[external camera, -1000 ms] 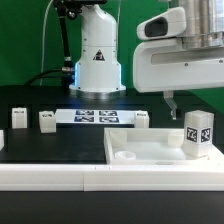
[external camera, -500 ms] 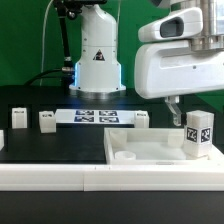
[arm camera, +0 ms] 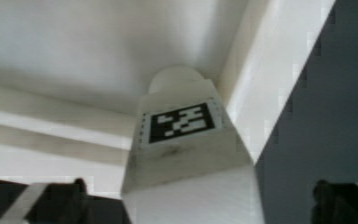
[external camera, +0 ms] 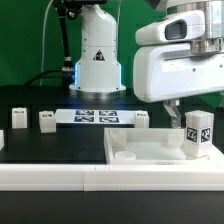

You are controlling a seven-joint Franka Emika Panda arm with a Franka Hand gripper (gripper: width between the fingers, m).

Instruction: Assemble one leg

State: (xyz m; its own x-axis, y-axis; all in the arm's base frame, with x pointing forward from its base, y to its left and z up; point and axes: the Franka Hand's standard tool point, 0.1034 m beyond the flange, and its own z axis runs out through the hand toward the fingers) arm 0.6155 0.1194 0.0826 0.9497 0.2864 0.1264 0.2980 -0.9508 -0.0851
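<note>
Leg: small white block, upright on the panel, at the panel's end on the exterior view's right. Tag face turned to that camera. Nothing touches it. In the wrist view it rises between the two dark fingertips, clear of both.

Panel: large, white, flat on the table, near side, toward the exterior view's right. A recess shows toward its other end.

Gripper: hanging above the panel, around the leg's top, with a finger on either side of it. Jaws spread wide, nothing held.

Other blocks: small, white, scattered on the dark table beyond the panel, well apart from the leg.

Marker board: flat on the far side of the table, in front of the arm's base.

Step in hand, as I judge it: screwing the leg into the panel's corner, about to grip it again for another turn. A grasp was made before this, so the assembly proper is under way.

Next move, as I would run it:
- No shift needed: the leg already sits centred between the jaws.
- Close on its upper body, with no descent.
- The leg is tall and narrow, so a finger pushing its top on the way in could tilt it. I would close slowly and square to its faces.
- After that I expect a turn to screw it in where it stands.
</note>
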